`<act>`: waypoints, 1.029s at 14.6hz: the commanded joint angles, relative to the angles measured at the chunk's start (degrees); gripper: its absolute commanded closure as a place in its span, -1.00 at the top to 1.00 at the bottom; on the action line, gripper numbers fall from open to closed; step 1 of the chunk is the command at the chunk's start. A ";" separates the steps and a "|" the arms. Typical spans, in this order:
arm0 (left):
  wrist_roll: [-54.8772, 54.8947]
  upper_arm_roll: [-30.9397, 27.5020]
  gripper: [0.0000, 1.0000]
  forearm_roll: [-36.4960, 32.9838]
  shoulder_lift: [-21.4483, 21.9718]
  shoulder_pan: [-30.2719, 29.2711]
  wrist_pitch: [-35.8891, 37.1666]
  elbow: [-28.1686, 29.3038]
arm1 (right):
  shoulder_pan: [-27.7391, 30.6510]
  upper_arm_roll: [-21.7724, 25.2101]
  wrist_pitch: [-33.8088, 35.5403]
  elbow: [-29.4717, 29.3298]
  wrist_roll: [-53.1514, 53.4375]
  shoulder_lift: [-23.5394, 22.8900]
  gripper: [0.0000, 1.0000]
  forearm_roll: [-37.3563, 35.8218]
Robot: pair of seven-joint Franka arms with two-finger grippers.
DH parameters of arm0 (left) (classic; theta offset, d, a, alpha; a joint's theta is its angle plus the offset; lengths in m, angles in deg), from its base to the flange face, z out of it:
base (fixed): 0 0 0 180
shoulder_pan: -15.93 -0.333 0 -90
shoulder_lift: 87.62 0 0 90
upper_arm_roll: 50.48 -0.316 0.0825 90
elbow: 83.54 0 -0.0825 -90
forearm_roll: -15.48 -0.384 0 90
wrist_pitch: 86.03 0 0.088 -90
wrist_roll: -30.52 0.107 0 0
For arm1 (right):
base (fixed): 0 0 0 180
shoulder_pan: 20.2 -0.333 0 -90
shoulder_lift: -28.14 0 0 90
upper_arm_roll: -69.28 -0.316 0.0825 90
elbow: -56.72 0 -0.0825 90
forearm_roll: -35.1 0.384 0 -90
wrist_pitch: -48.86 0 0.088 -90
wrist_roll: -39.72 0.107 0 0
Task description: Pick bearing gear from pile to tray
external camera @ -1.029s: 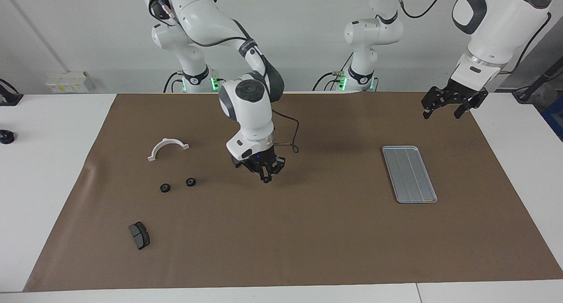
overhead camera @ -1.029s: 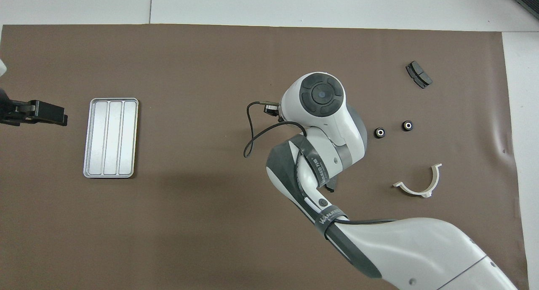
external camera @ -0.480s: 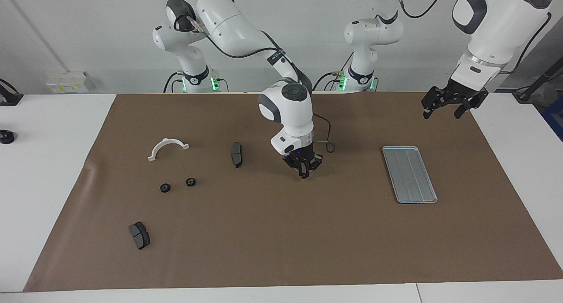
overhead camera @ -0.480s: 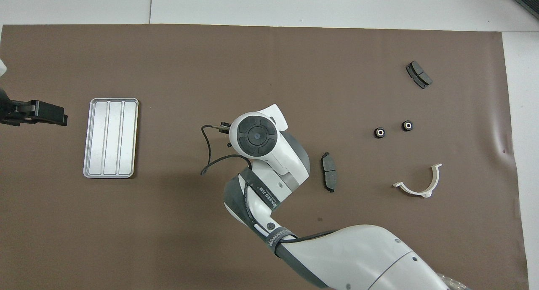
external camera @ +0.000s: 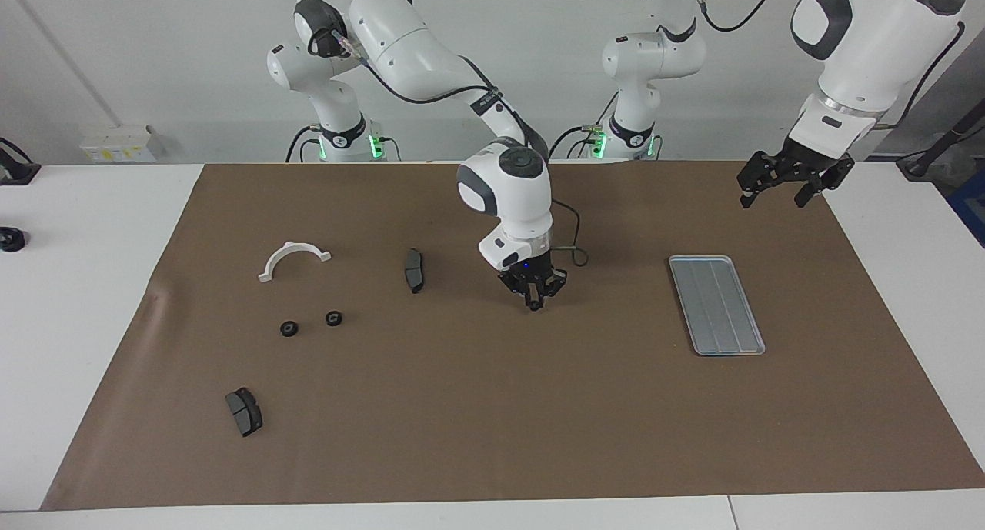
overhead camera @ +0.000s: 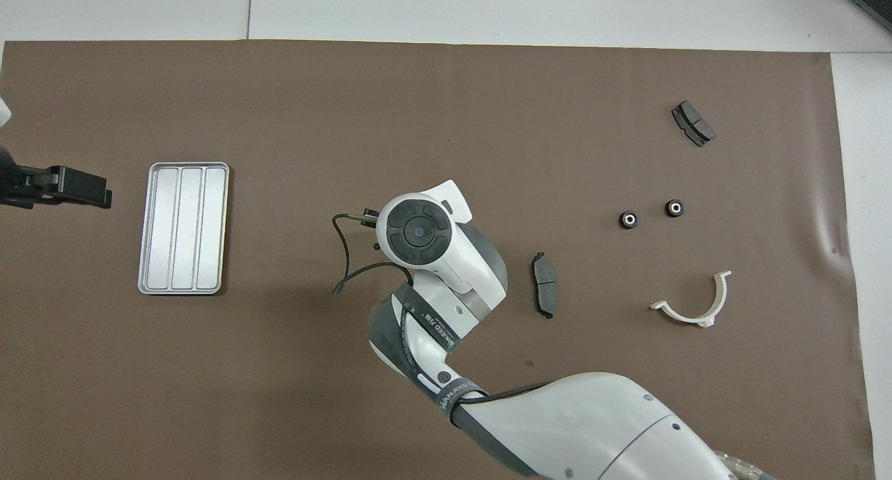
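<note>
Two small black bearing gears [external camera: 289,329] [external camera: 334,318] lie on the brown mat toward the right arm's end, and show again in the overhead view [overhead camera: 628,219] [overhead camera: 674,207]. The silver grooved tray [external camera: 716,303] [overhead camera: 182,227] lies toward the left arm's end with nothing in it. My right gripper [external camera: 533,302] hangs low over the middle of the mat, between the pile and the tray. A small dark blob shows at its tip; I cannot tell whether it is a gear. In the overhead view the right wrist hides it. My left gripper [external camera: 776,195] [overhead camera: 70,187] waits open in the air, over the mat's corner at the left arm's end.
A white half-ring bracket [external camera: 292,246] [overhead camera: 697,318] lies nearer to the robots than the gears. One dark curved pad [external camera: 414,269] [overhead camera: 544,293] lies between the bracket and my right gripper. Another pad [external camera: 244,411] [overhead camera: 693,123] lies farther out than the gears.
My right gripper has travelled from beside the gears toward the tray to the mat's middle, uncovering the pad near the bracket. In the last half second it barely moved. The left arm stayed still.
</note>
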 commanded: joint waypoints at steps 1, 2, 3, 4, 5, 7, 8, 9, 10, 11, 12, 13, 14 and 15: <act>0.07 0.37 1.00 0.38 1.33 -0.74 1.21 1.09 | -0.09 0.37 1.02 -0.03 1.74 0.45 1.00 -3.64; -0.18 0.46 1.00 0.38 2.11 -0.31 2.53 1.17 | 0.60 0.46 2.25 -0.29 1.66 1.41 1.00 -5.39; -0.27 0.46 1.00 0.38 2.12 -0.04 2.28 1.09 | 1.39 0.63 2.69 0.14 1.22 2.98 1.00 -6.28; -0.28 0.55 1.00 0.38 2.03 0.13 1.50 1.09 | 3.05 0.81 3.13 0.40 0.78 4.74 1.00 -6.37; -0.19 0.72 1.00 0.38 1.95 0.22 0.36 1.17 | 5.42 0.72 4.01 0.75 -0.09 6.50 1.00 -6.38; -0.28 0.82 1.00 0.38 2.29 3.37 -1.58 3.09 | 8.86 0.64 7.07 2.07 -7.01 9.92 1.00 -6.29; -0.45 0.81 1.00 0.38 2.21 4.52 -3.07 3.89 | 11.22 0.64 8.74 2.86 -11.14 11.42 1.00 -6.29; -1.84 0.81 1.00 0.30 1.86 6.44 -4.82 5.20 | 13.86 0.55 9.98 3.65 -15.96 12.65 1.00 -6.20; -4.64 0.90 1.00 0.29 1.33 8.81 -7.28 6.44 | 16.23 0.55 10.95 4.61 -22.01 13.62 1.00 -5.94; -7.80 0.90 1.00 0.21 0.72 10.93 -10.00 8.36 | 18.60 0.55 11.74 5.32 -28.25 14.24 1.00 -5.85; -10.53 0.90 1.00 0.21 0.28 12.95 -12.64 9.86 | 20.98 0.55 12.36 5.68 -33.27 14.42 1.00 -5.59; -13.08 0.90 1.00 0.12 -0.77 14.80 -14.92 10.75 | 23.35 0.55 12.45 6.11 -37.76 14.42 1.00 -5.50; -15.54 0.90 1.00 0.03 -2.00 16.90 -17.04 11.10 | 26.25 0.46 12.19 7.16 -43.38 14.51 1.00 -5.50; -17.66 0.90 1.00 -0.58 -3.32 18.49 -18.62 11.19 | 28.62 0.46 11.75 8.39 -49.52 14.77 1.00 -5.32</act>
